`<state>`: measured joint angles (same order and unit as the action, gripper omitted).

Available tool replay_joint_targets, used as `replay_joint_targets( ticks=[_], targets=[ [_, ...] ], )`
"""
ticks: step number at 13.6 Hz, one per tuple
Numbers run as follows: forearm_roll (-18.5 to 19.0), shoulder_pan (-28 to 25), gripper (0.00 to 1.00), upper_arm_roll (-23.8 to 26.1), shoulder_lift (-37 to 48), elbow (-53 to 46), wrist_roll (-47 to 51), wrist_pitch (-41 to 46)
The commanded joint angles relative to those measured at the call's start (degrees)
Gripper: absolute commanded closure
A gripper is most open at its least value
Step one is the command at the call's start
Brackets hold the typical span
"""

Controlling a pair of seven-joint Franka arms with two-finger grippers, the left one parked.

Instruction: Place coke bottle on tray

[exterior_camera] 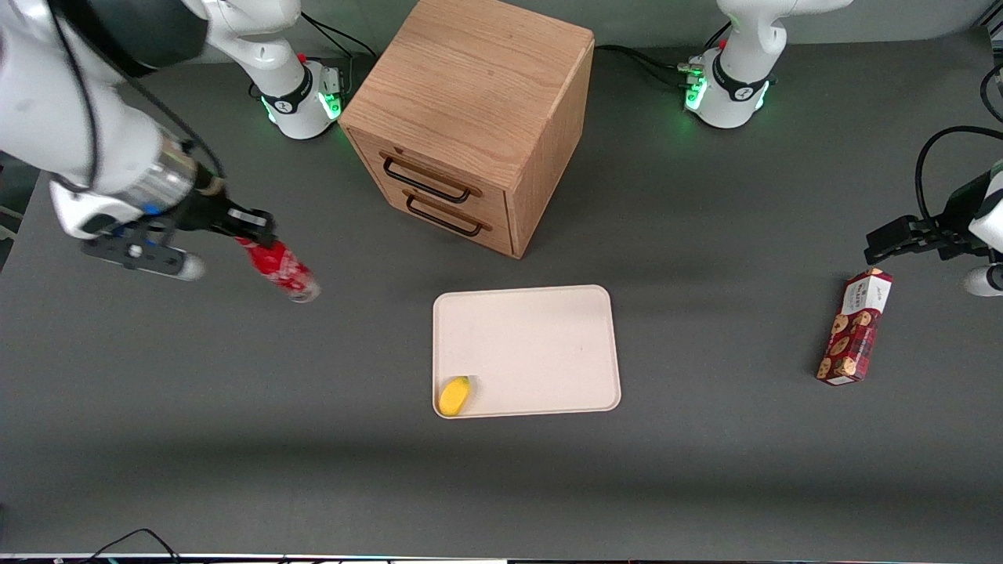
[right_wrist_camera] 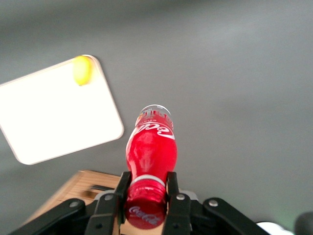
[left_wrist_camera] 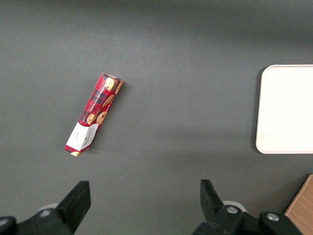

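Observation:
My right gripper (exterior_camera: 252,232) is shut on the neck of the coke bottle (exterior_camera: 280,270), a slim red bottle with white script and a clear base. It holds the bottle tilted in the air above the table, toward the working arm's end, well apart from the tray. In the right wrist view the fingers (right_wrist_camera: 172,188) clamp just under the red cap, on either side of the bottle (right_wrist_camera: 150,152). The cream-beige tray (exterior_camera: 541,337) lies flat in front of the wooden cabinet, nearer the front camera; it also shows in the right wrist view (right_wrist_camera: 49,122).
A yellow lemon-like fruit (exterior_camera: 454,395) lies in the tray's corner nearest the camera. A wooden drawer cabinet (exterior_camera: 470,117) with two drawers stands at the table's back. A red cookie box (exterior_camera: 856,327) lies toward the parked arm's end.

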<state>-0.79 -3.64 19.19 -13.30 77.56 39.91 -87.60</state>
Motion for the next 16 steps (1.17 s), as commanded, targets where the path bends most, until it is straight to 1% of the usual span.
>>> replay_joint_targets(
  ticks=[1, 3, 5, 9, 10, 12, 16],
  targets=[
    [6.04, -7.32, 1.0, 2.6, -13.13, -15.92, 12.0, 2.88],
    [6.5, -11.81, 1.0, 2.6, -17.8, -18.31, 16.41, 1.3],
    [6.5, -13.85, 1.0, 2.69, -20.97, -18.23, 18.27, -3.96],
    [6.67, -14.56, 1.0, 2.69, -27.91, -17.71, 17.66, -8.54],
    [7.81, -14.47, 1.0, 2.69, -29.06, -17.01, 17.23, -9.51],
    [7.99, -14.38, 1.0, 2.86, -31.95, -16.39, 16.78, -12.66],
    [8.52, -14.38, 1.0, 3.13, -33.46, -13.23, 16.78, -14.0]
  ],
)
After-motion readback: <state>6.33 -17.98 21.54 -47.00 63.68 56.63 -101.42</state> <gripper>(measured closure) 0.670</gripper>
